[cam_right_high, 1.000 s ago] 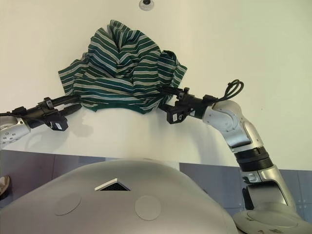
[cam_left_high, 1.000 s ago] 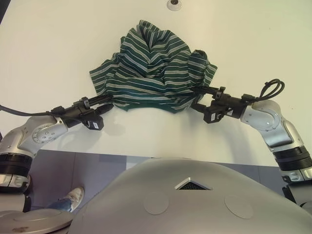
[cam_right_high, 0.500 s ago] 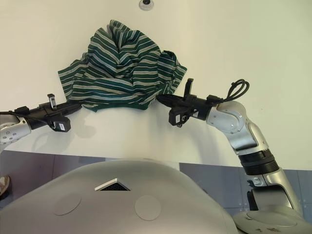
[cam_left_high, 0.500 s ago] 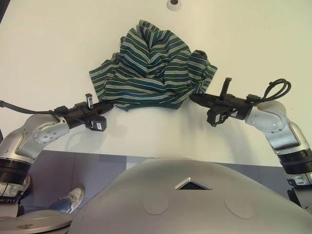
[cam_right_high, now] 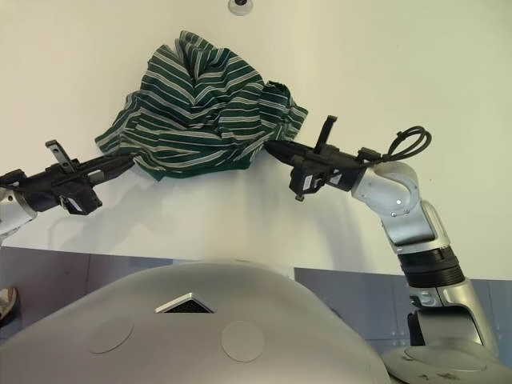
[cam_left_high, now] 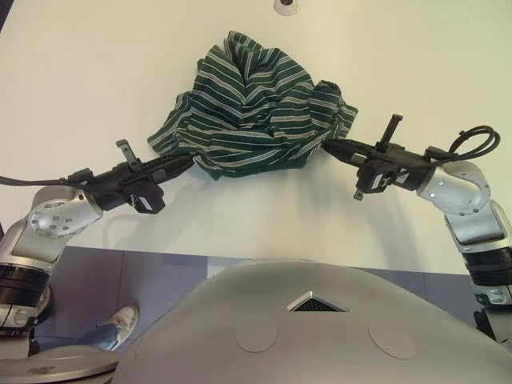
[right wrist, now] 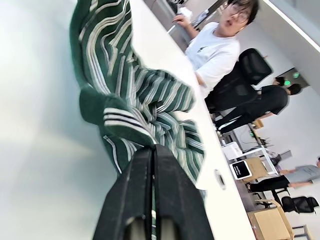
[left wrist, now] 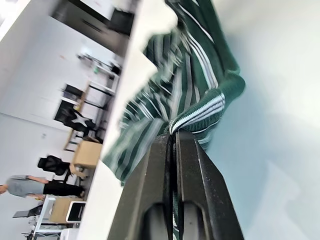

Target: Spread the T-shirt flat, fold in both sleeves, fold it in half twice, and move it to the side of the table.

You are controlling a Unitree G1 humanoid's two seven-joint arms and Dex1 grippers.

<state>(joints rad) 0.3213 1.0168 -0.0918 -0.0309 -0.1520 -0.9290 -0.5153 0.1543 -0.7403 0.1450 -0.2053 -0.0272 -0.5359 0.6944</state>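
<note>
T-shirt [cam_left_high: 252, 104]: on the table [cam_left_high: 80, 96], mid-width, toward the far side. Green with thin white stripes. It sits as a crumpled heap with folds piled on each other. Can't tell the sleeves from the body.

Left gripper [cam_left_high: 189, 160]: at the near-left edge of the heap, low over the table, arm coming in from the near left. In the left wrist view the fingers [left wrist: 159, 170] are pressed together with a ribbed striped edge of the cloth pinched at their tips. So it is clamped on the T-shirt.

Right gripper [cam_left_high: 326, 145]: at the right edge of the heap, near side, arm coming in from the near right and pointing inward. In the right wrist view the fingers [right wrist: 134, 190] are together, with a striped fold of cloth right at the tips. This one is also closed on the T-shirt.

The near edge of the heap runs between the two grip points, with shadow on the table just under it.

Round fitting [cam_left_high: 286, 6]: set in the table at the far edge, beyond the shirt and apart from it.
</note>
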